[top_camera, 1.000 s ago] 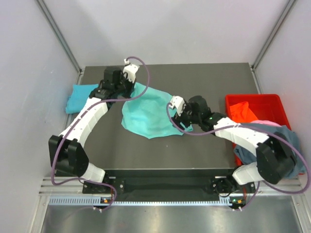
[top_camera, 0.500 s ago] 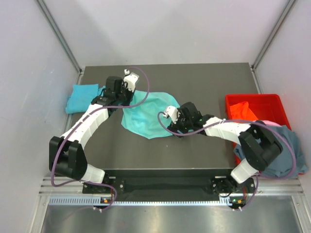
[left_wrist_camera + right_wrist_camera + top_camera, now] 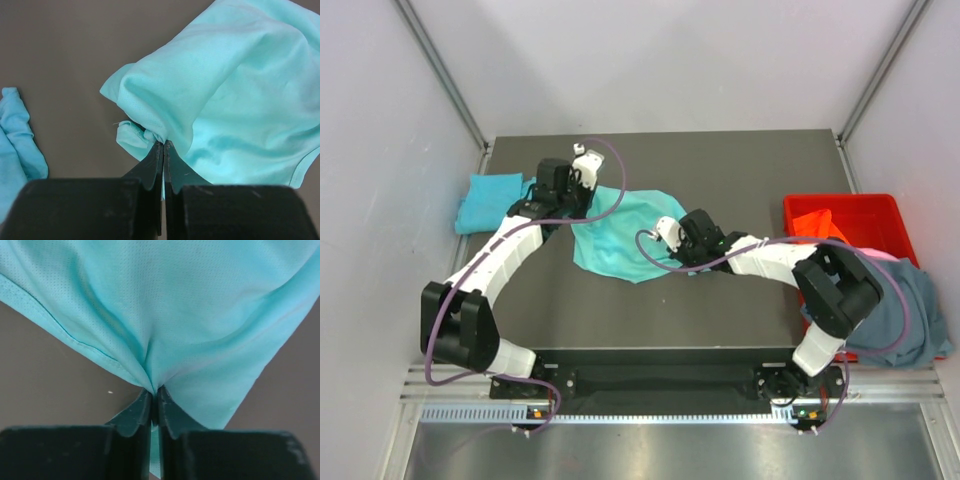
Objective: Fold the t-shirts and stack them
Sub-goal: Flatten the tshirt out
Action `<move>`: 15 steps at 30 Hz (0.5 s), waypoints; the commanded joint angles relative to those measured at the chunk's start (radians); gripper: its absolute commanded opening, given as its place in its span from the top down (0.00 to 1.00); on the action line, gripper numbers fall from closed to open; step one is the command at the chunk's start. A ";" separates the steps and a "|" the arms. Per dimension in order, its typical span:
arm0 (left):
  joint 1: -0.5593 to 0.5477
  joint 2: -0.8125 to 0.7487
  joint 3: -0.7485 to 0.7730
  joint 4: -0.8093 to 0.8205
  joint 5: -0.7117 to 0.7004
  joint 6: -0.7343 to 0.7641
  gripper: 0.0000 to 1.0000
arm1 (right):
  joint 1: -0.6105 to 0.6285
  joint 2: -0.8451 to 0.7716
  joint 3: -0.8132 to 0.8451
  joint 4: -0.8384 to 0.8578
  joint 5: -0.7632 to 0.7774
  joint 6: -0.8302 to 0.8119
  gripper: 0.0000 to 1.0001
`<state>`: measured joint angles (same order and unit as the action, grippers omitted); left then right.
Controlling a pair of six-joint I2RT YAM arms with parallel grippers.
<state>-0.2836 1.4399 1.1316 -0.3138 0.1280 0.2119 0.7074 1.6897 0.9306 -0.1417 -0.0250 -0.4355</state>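
A mint-teal t-shirt (image 3: 620, 235) lies crumpled in the middle of the table. My left gripper (image 3: 568, 192) is shut on its far-left edge, where the cloth (image 3: 210, 95) bunches at the fingertips (image 3: 159, 150). At the shirt's near-right edge my right gripper (image 3: 672, 245) is shut on a pinched fold (image 3: 165, 325) just above its fingertips (image 3: 146, 402). A brighter cyan-blue t-shirt (image 3: 488, 200) lies folded at the table's left edge and shows as a strip (image 3: 15, 145) in the left wrist view. A slate grey-blue t-shirt (image 3: 910, 320) hangs over the crate's near end.
A red plastic crate (image 3: 855, 215) stands on the table's right end with orange cloth (image 3: 818, 228) and a bit of pink cloth (image 3: 875, 254) in it. Grey walls close in the back and both sides of the dark table (image 3: 740, 170).
My right gripper came down onto the shirt's near-right edge and closed on the cloth. The left gripper drew slightly nearer, still holding its edge.
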 commanded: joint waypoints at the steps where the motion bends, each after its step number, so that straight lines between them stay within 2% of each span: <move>1: 0.012 -0.052 -0.013 0.059 -0.011 -0.005 1.00 | 0.018 -0.065 0.028 0.024 0.065 0.000 1.00; 7: 0.027 -0.085 0.008 0.059 -0.043 0.012 1.00 | 0.017 -0.260 0.031 0.047 0.108 -0.029 1.00; 10: 0.027 -0.093 0.068 0.045 -0.073 0.041 1.00 | 0.017 -0.364 0.062 0.031 0.102 -0.057 1.00; 15: 0.027 -0.110 0.164 0.001 -0.071 0.053 1.00 | 0.009 -0.400 0.226 -0.076 0.085 -0.054 1.00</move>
<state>-0.2611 1.3876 1.2079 -0.3222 0.0696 0.2398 0.7094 1.3201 1.0458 -0.1841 0.0582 -0.4763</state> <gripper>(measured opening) 0.011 0.015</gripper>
